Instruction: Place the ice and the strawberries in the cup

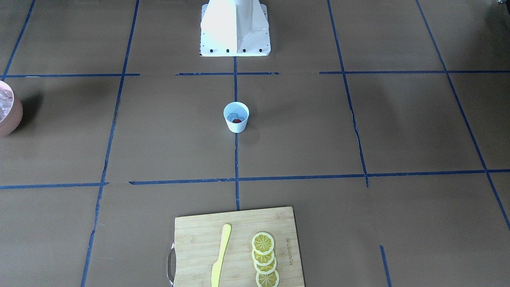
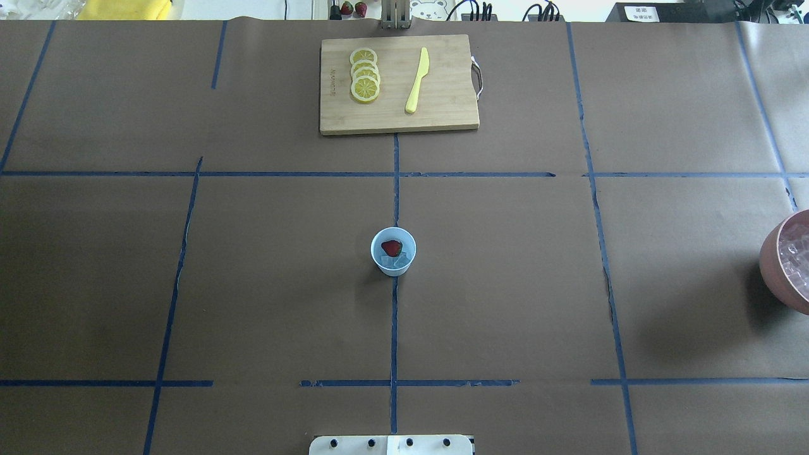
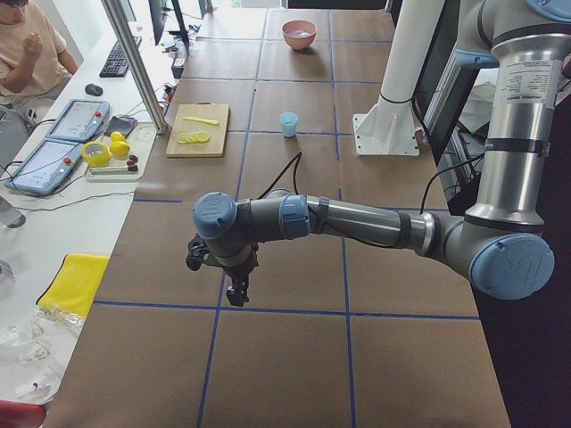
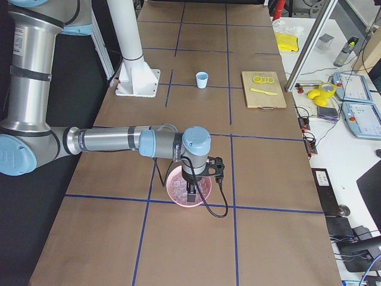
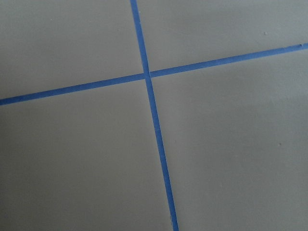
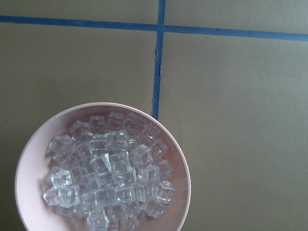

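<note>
The white cup (image 2: 393,251) stands at the table's middle. It holds a dark-red strawberry (image 2: 391,247) and a few clear ice cubes (image 2: 399,260). The cup also shows in the front view (image 1: 236,116). Several more ice cubes (image 6: 110,173) fill the pinkish bowl (image 6: 185,168) at the table's right end (image 2: 774,265). My right gripper (image 4: 191,193) hangs over that bowl, and it is open. My left gripper (image 3: 236,294) hangs above bare table far to the left of the cup, and it is open.
A wooden cutting board (image 2: 442,114) lies at the far edge with lemon slices (image 2: 365,74) and a yellow knife (image 2: 417,80). The robot's white base (image 1: 235,28) stands at the near edge. An operator (image 3: 27,45) sits beyond the table's far side.
</note>
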Motion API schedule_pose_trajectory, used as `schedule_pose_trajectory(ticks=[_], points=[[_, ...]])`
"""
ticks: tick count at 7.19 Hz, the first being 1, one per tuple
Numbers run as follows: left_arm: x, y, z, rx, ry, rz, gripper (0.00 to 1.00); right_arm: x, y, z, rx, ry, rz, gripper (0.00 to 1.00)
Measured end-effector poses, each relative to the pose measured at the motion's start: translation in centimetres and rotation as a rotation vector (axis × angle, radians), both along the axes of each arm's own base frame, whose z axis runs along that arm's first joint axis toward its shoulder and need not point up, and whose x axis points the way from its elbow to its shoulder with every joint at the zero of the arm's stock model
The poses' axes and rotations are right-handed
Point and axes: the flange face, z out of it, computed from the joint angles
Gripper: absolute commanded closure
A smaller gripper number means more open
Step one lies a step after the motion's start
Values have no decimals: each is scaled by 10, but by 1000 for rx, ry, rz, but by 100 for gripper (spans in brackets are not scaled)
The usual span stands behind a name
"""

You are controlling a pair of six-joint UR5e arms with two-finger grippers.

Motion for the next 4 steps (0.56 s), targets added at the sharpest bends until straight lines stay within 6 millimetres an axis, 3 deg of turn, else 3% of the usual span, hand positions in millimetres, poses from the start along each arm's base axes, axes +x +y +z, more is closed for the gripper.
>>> schedule_pose_trajectory(ticks=[4], points=[[-1,4,6,-12,-9,-7,0,-1,-4,-2,17,-14,0,0]])
